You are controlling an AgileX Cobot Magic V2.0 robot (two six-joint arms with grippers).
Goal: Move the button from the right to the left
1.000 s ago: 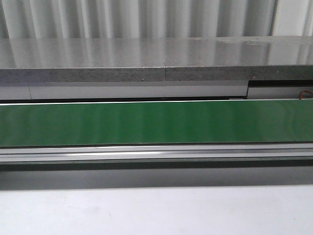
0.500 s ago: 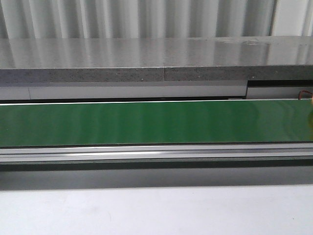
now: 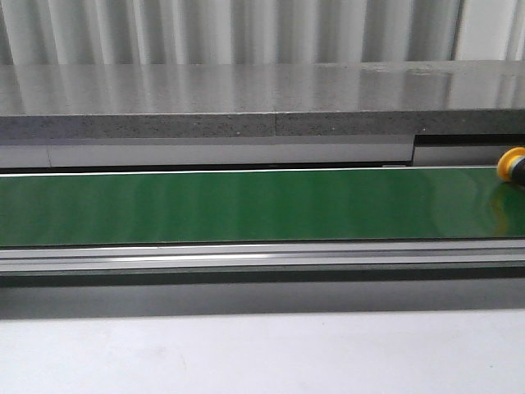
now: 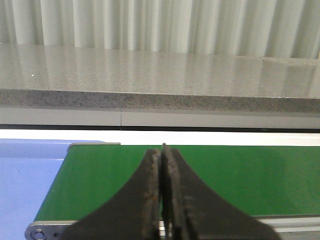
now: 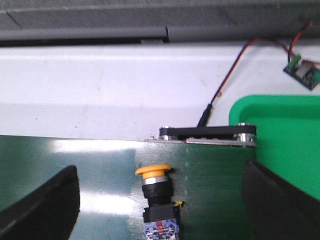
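The button (image 5: 156, 197) lies on the green conveyor belt (image 5: 100, 200), yellow-orange cap pointing away, black collar and blue-and-clear block behind it. My right gripper (image 5: 159, 200) is open, its two dark fingers (image 5: 42, 205) wide apart on either side of the button, not touching it. In the front view only the button's yellow cap (image 3: 512, 162) and part of its black collar show, at the far right edge of the belt (image 3: 246, 205); neither gripper shows there. My left gripper (image 4: 162, 165) is shut and empty above the belt's left end (image 4: 100, 175).
A grey stone counter (image 3: 246, 98) runs behind the belt. A green tray (image 5: 285, 135) sits past the belt's right end roller (image 5: 207, 134), with a red-black wire (image 5: 235, 70) and small circuit board (image 5: 302, 70). A blue surface (image 4: 30, 180) lies left of the belt.
The button's yellow cap has come into the front view at the belt's far right edge; a moment ago only a sliver of it showed. My right gripper has risen, turned and opened wider.
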